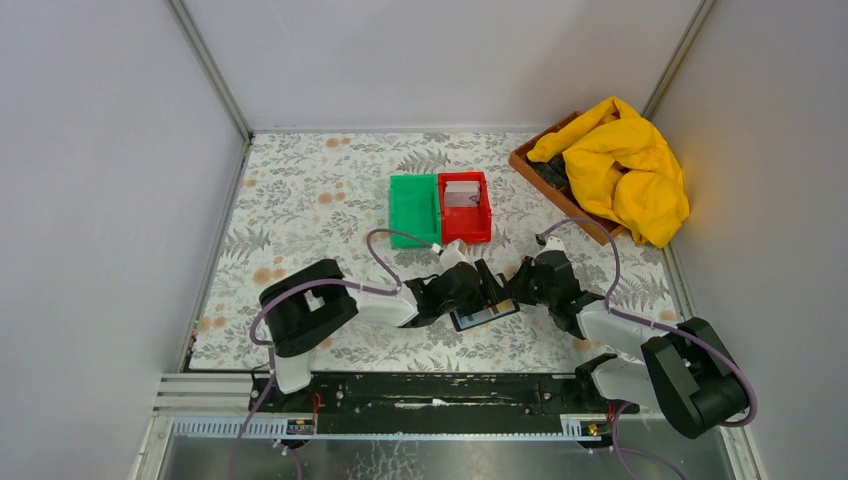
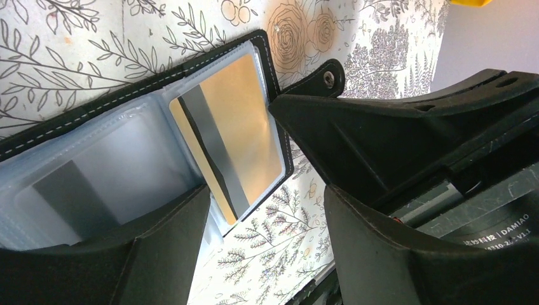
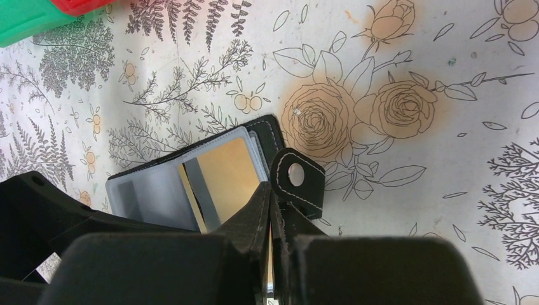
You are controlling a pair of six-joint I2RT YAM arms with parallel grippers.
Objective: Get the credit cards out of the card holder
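Note:
The black card holder [image 1: 484, 315] lies open on the flowered cloth between my two grippers. Its right sleeve holds a gold credit card [image 2: 245, 127] with a dark stripe, and its left sleeve holds a greyish one [image 2: 70, 190]. My right gripper [image 3: 272, 190] is shut, pinching the card holder's [image 3: 267, 127] right edge beside the snap tab [image 3: 295, 175]; whether a card is also between the pads I cannot tell. My left gripper [image 2: 264, 203] hangs open just over the holder's [image 2: 127, 101] near edge, with part of the holder and some cloth between its fingers. In the top view both grippers [image 1: 478, 292] [image 1: 515, 290] meet over the holder.
A red bin [image 1: 487, 215] with a pale card [image 1: 461, 193] in it and a green bin [image 1: 414, 210] stand side by side just beyond the holder. A brown tray [image 1: 530, 160] under a yellow cloth [image 1: 625, 165] fills the back right corner. White walls close in three sides.

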